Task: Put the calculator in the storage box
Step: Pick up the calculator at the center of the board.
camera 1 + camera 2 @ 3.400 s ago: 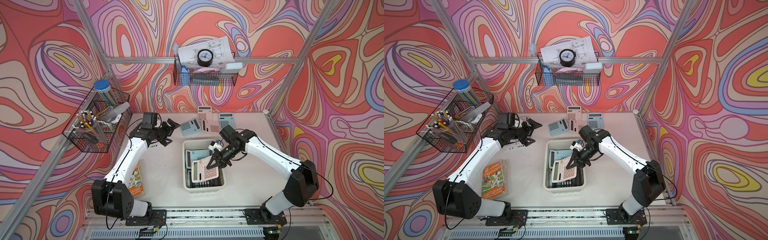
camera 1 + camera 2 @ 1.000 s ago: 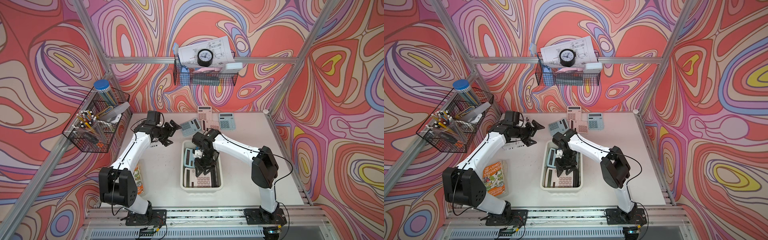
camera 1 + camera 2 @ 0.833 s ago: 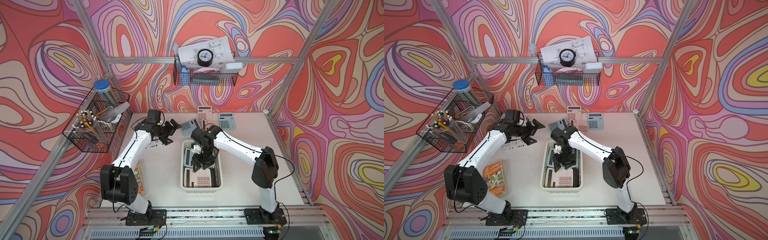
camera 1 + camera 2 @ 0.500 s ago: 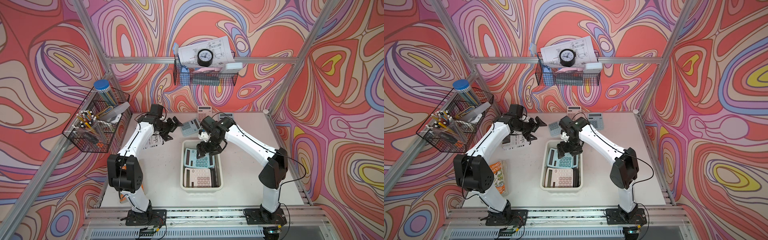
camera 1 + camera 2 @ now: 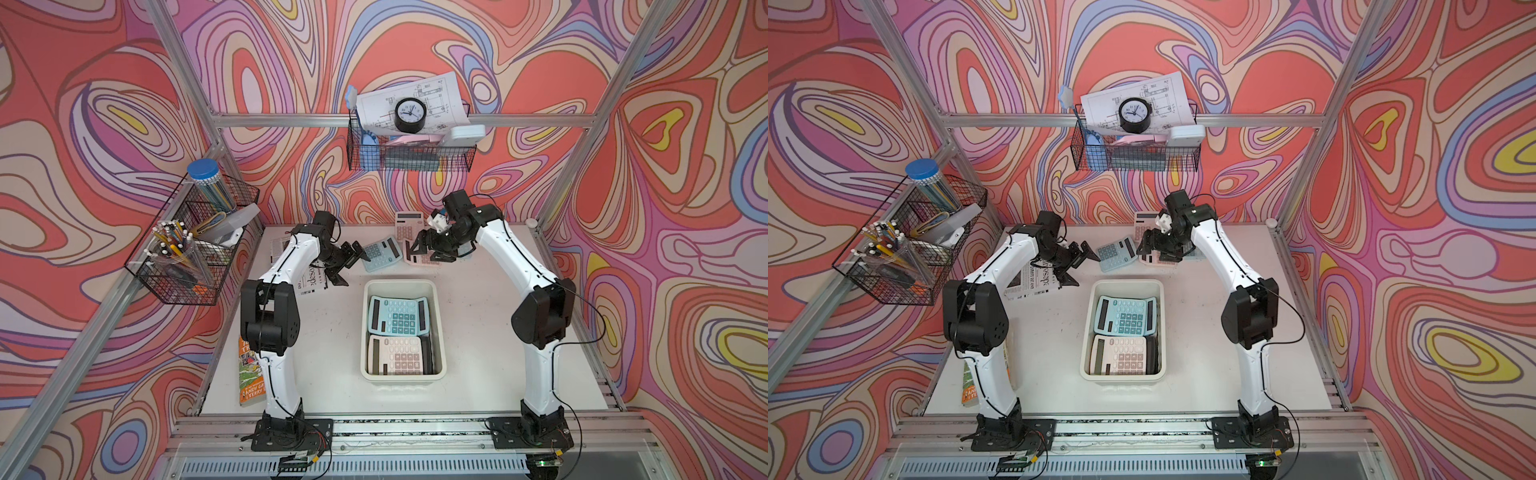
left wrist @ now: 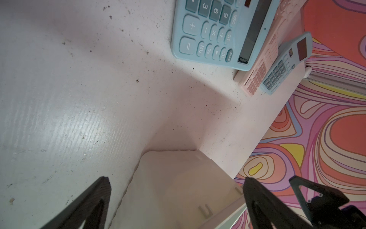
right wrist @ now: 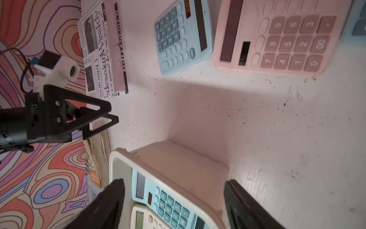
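The right gripper [image 7: 172, 183] has its 2 black fingers wide apart, and nothing is between them. The left gripper [image 6: 176, 180] has its fingers wide apart too, and it holds nothing.

In both top views the right gripper hangs in the air over a flat pink plastic calculator [image 5: 420, 261] at the back of the white table [image 5: 332, 353]. It does not touch it. In the right wrist view this calculator lies flat with its keys up, away from the fingertips and not between them. The gripper hides part of it from above, but I can see that its long side runs left to right.

The left gripper's tips are just beside a flat light blue plastic calculator [image 5: 381, 253]. It lies slanted to the table edge.

So the right arm is nearer the pink one, and the left arm is nearer the blue one. I think each must go down to grab.

The cream-white plastic storage box [image 5: 401, 284] stands in front of both. In it lie at least 2 blue calculators, 1 pale calculator [image 5: 397, 355] and a dark one.
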`<action>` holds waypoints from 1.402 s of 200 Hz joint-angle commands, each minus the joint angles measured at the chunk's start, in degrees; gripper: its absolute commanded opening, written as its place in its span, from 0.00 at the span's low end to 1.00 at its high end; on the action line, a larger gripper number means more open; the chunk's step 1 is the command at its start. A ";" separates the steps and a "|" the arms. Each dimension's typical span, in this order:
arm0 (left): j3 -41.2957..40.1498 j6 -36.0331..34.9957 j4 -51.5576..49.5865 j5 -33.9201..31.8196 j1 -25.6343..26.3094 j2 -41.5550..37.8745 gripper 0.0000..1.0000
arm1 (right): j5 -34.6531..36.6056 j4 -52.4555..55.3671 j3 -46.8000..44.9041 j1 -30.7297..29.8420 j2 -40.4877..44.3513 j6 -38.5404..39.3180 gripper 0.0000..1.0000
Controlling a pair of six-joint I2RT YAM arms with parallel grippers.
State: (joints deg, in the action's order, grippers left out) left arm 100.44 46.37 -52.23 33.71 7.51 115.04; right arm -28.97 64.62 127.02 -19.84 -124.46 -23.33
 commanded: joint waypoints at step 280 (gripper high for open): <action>22.89 1.68 1.10 3.84 1.32 27.51 0.78 | -21.04 -30.68 16.24 2.18 -35.45 -16.46 0.42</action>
State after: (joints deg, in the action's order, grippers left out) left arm 122.39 50.35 -48.05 36.75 8.03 140.86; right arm -49.50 32.18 142.67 -16.49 -158.06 -40.62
